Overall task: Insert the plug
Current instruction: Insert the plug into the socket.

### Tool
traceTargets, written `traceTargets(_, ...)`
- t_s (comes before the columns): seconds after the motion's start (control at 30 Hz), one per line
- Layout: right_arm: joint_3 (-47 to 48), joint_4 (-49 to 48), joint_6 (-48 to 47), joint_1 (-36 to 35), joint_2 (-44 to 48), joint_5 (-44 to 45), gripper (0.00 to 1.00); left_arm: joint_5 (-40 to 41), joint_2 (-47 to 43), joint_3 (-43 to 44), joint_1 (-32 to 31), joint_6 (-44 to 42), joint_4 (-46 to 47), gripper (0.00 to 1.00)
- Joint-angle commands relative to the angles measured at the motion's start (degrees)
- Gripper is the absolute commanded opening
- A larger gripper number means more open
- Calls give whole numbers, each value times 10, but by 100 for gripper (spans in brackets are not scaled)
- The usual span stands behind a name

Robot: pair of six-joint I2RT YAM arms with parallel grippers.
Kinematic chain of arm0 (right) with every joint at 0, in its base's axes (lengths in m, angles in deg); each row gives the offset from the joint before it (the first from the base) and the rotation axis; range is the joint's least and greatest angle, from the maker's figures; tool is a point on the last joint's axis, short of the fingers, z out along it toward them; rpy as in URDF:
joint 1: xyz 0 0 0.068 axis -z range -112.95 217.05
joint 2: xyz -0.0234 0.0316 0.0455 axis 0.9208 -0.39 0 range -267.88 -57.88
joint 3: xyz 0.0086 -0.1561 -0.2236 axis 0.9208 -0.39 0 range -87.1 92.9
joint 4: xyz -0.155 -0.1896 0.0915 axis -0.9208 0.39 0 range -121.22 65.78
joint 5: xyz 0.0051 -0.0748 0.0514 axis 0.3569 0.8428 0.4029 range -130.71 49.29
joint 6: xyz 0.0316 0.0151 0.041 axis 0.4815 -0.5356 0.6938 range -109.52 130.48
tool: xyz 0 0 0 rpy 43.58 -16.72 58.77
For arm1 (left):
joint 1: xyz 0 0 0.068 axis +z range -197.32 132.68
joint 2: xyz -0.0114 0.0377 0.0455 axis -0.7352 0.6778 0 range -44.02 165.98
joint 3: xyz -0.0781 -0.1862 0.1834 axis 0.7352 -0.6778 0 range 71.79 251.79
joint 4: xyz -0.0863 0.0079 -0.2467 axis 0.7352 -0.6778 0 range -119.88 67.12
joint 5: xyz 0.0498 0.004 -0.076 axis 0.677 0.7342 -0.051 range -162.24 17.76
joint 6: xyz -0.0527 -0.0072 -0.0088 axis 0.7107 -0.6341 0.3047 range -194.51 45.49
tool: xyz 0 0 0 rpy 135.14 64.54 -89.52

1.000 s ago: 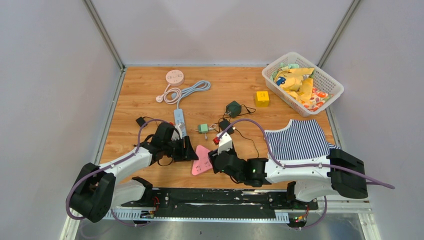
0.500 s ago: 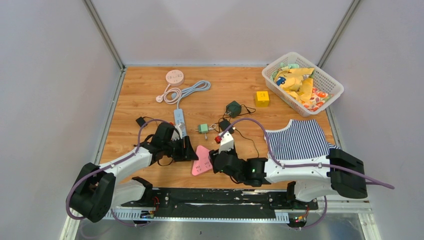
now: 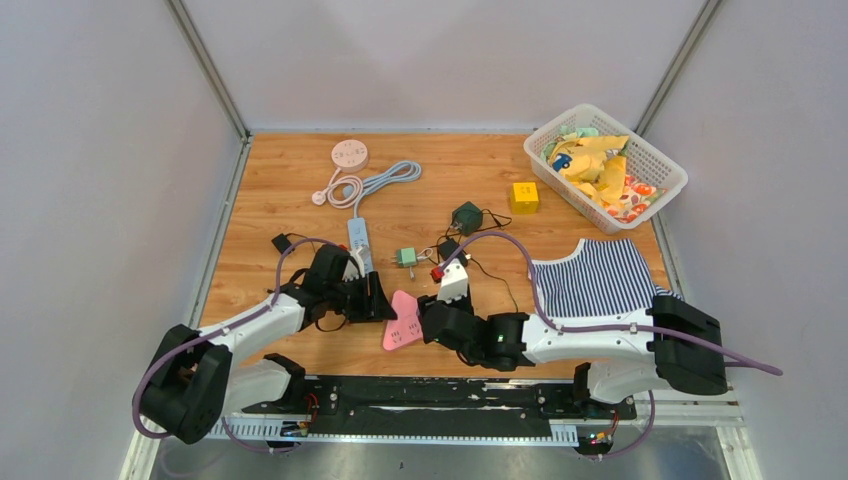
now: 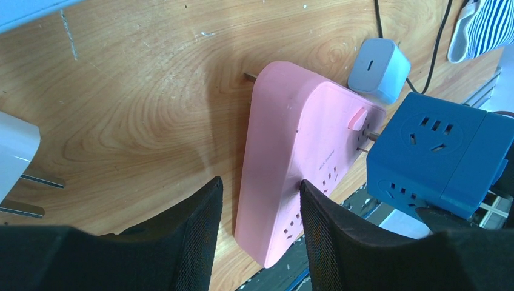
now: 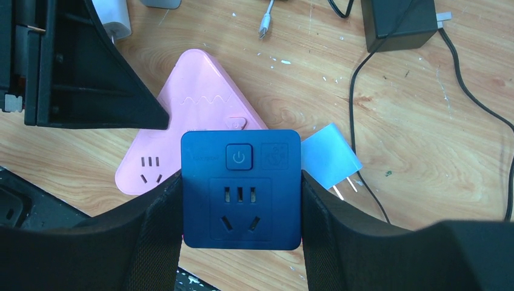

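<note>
Right wrist view: the blue cube adapter point(image 5: 240, 182) is clamped between the fingers of the right gripper point(image 5: 240, 212), and its prongs are held close to the pink power strip point(image 5: 200, 97) but not seated. Beyond, one corner of the strip is straddled by the left gripper point(image 4: 259, 200); whether it is pinched cannot be told. A loose strip could be shoved along the table point(image 4: 121, 91), and the slots would then be missed.

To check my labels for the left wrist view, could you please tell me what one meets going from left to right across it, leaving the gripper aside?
white plug → pink power strip → blue socket cube. The small white charger overlaps the last two sideways, so I leave it out.
</note>
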Motion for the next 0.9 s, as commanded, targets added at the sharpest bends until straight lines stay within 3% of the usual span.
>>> traceTargets(0.0,-10,85,49,-7,-19,-12,0,-7,12,9,1,3,8,51)
traceTargets(0.23,-27,58,57,-7,-27,-38,0,-18,16,-3,1,17,29,48)
traceTargets(0.57,-59,-71,-35,-17,-22,-70,0,-24,30,-9,1,27,50,44)
traceTargets(0.87,-88,-85,-89,-18,5,-120,0,-13,41,-5,1,22,45,40)
